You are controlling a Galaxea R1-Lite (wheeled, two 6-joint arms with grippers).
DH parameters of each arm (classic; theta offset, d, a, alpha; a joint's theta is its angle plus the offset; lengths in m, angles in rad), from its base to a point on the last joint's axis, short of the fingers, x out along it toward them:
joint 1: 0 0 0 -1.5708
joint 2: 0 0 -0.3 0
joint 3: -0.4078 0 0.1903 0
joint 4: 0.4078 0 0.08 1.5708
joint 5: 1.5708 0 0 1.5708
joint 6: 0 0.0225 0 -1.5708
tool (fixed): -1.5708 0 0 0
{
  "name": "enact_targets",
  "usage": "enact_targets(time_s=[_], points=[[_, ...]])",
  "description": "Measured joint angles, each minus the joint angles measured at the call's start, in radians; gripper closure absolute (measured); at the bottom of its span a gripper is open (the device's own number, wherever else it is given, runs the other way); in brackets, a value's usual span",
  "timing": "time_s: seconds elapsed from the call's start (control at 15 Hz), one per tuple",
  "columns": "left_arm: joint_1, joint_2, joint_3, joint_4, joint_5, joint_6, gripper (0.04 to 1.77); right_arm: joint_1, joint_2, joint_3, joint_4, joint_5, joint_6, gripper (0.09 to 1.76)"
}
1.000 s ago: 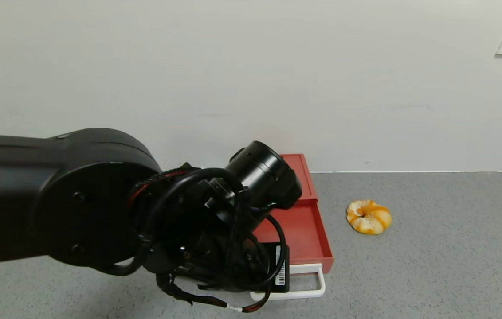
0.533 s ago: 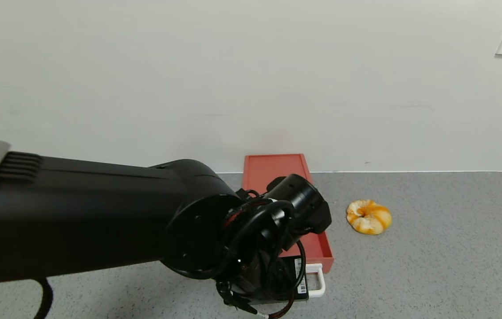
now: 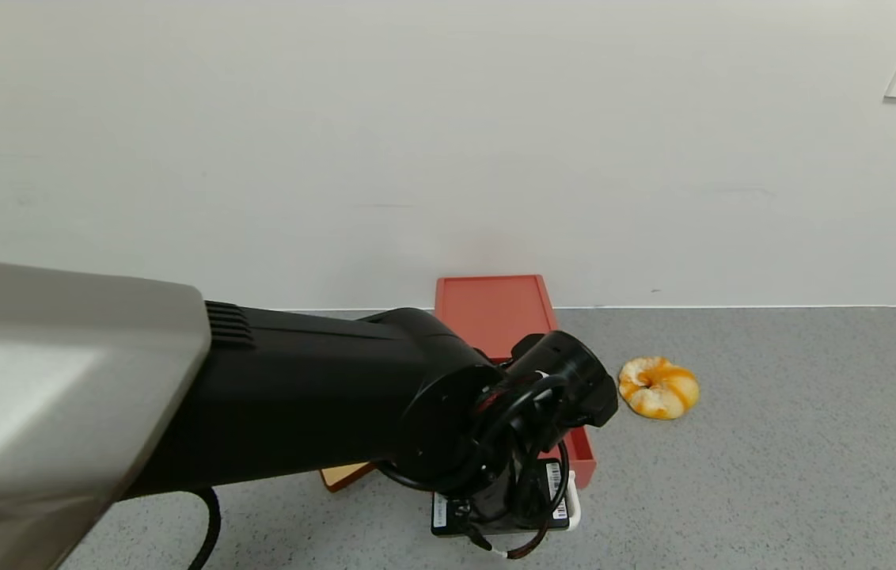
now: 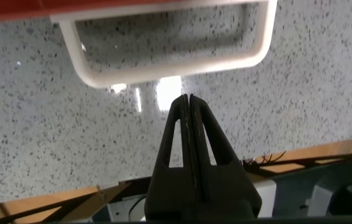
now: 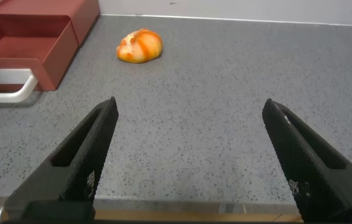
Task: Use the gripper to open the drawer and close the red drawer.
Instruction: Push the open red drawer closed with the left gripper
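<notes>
- The small flat salmon-red plastic drawer (image 3: 508, 317) is sitting on the speckled grey countertop (image 3: 772, 459) with its back against the white wall (image 3: 416, 142), and its tray is sticking out toward the robot, open as far as I can see.
- The white rectangular loop handle (image 4: 163, 59) is lying just beyond the left gripper (image 4: 190, 106) fingertips, close but not touching.
- That black left gripper, with its looping cables, is hanging right over the drawer's front edge, fingers pressed together with nothing between them.
- The right gripper (image 5: 191, 152) is waiting well off to the side, fingers spread wide.
- A curled bread roll (image 3: 658, 386) is lying just right of the drawer.
- Small white barcode labels (image 3: 555, 480) are showing on the gripper; can't read any text.
</notes>
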Motion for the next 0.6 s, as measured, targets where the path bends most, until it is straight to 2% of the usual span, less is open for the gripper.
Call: enact_targets(time_s=[0.33,0.6], points=[[0.006,0.053,-0.045,0.0,0.043,0.0,1.7,0.0,0.0,0.0,0.0,0.0,0.0,0.14],[0.019,0.083,-0.08,0.001,0.052,-0.004,1.7,0.0,0.0,0.0,0.0,0.0,0.0,0.14]])
